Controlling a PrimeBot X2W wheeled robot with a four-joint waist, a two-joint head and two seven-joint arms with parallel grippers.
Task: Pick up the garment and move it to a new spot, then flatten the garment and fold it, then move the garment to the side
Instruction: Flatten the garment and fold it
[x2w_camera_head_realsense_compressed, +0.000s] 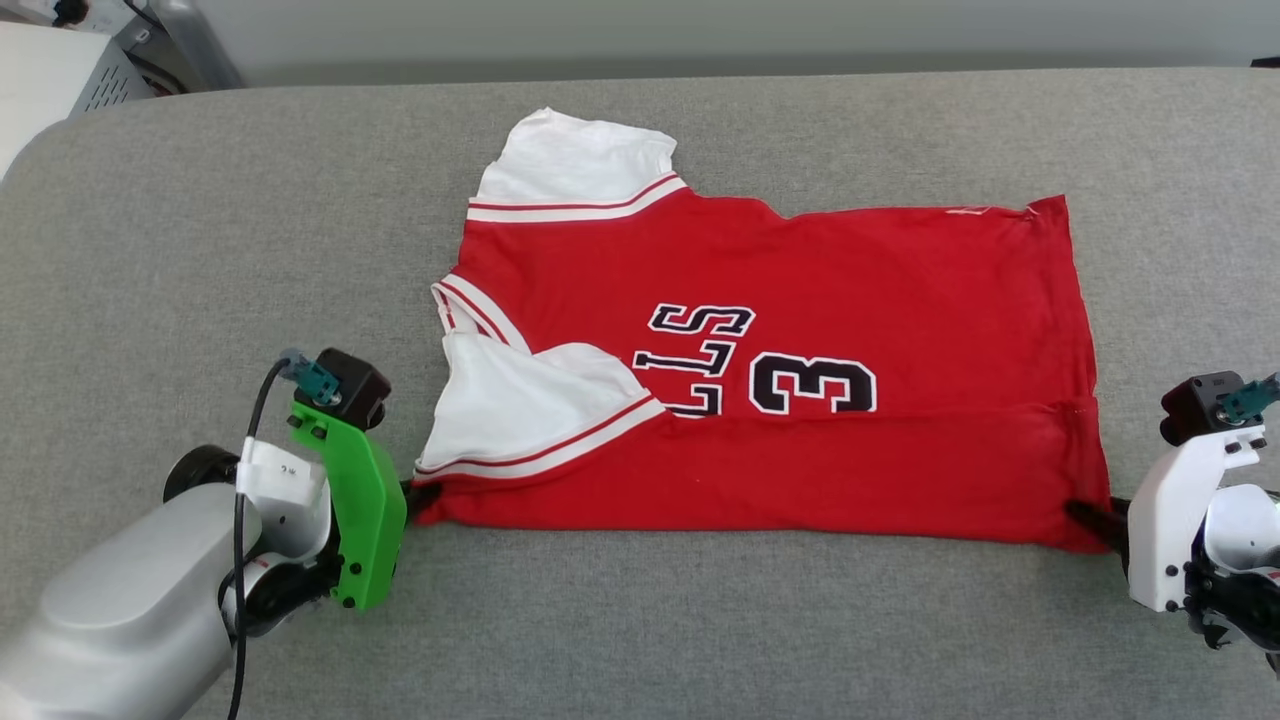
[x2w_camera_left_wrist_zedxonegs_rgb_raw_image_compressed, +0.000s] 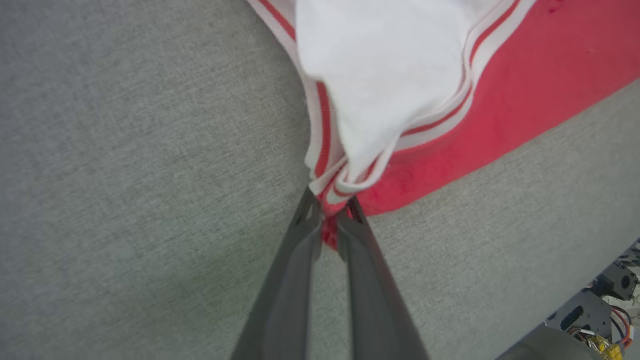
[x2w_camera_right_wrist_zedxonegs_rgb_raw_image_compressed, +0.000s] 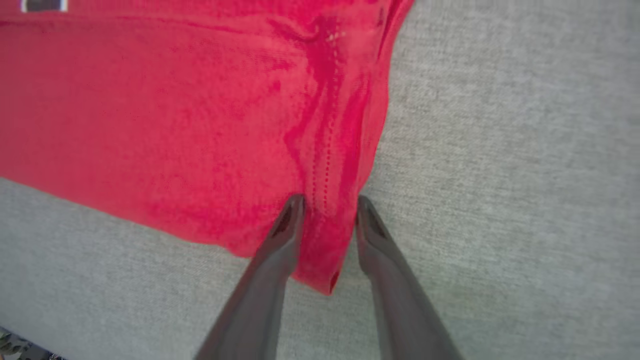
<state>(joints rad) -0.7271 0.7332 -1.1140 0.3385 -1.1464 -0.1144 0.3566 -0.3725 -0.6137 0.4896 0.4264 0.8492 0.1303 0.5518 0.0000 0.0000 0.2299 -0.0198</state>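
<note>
The garment (x2w_camera_head_realsense_compressed: 780, 280) lies on the grey padded surface, red body spread out, its near long edge folded up over the lettering and one white sleeve on top. My left gripper (x2w_camera_head_realsense_compressed: 415, 497) is at its near left corner. In the left wrist view that gripper (x2w_camera_left_wrist_zedxonegs_rgb_raw_image_compressed: 330, 207) is shut on the striped trim and red cloth of the garment (x2w_camera_left_wrist_zedxonegs_rgb_raw_image_compressed: 500, 100). My right gripper (x2w_camera_head_realsense_compressed: 1085, 515) is at the near right corner. In the right wrist view its fingers (x2w_camera_right_wrist_zedxonegs_rgb_raw_image_compressed: 327, 200) stand apart on either side of the hem corner of the garment (x2w_camera_right_wrist_zedxonegs_rgb_raw_image_compressed: 150, 100), cloth between them.
The grey padded surface (x2w_camera_head_realsense_compressed: 200, 250) stretches wide to the left, right and front of the shirt. A white box of equipment (x2w_camera_head_realsense_compressed: 60, 70) stands past its far left corner. Robot base parts with wiring (x2w_camera_left_wrist_zedxonegs_rgb_raw_image_compressed: 600, 320) show beyond the near edge.
</note>
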